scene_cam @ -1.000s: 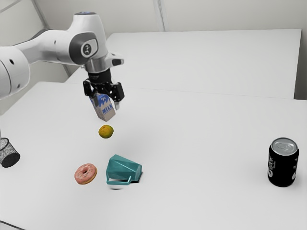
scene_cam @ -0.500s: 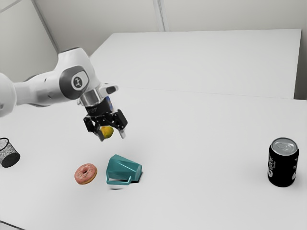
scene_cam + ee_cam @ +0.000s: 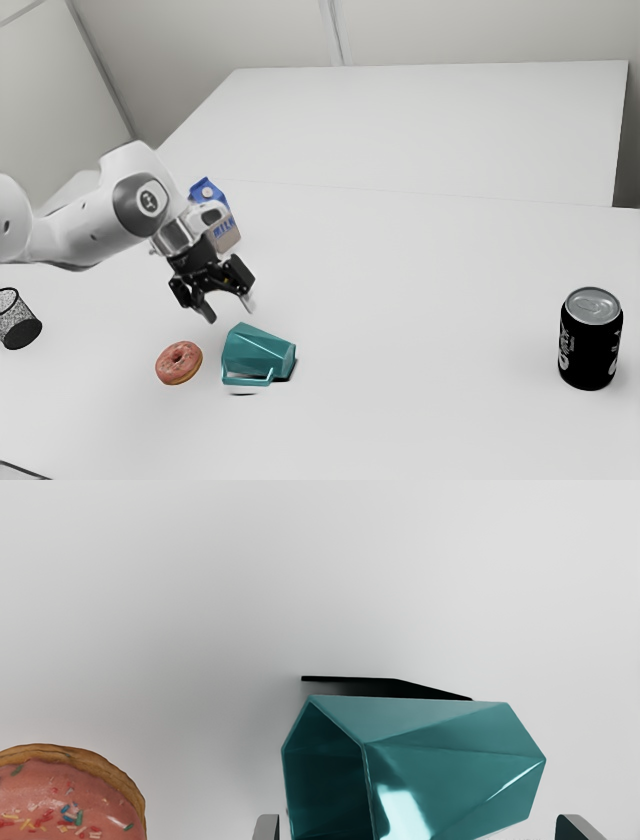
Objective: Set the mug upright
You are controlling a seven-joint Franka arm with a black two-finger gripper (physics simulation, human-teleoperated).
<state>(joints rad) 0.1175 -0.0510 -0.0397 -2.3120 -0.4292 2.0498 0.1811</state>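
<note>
My hand (image 3: 230,312) is wide and empty above the counter (image 3: 430,300), its fingers spread, I judge, to leave room for the mug's body. Near it the mug (image 3: 258,355) lies on its side, mouth toward the donut (image 3: 179,363), so it needs a grip and a turn, mouth up. The donut sits close enough to get nudged; the can (image 3: 590,340) stands well apart, out of my way.
</note>
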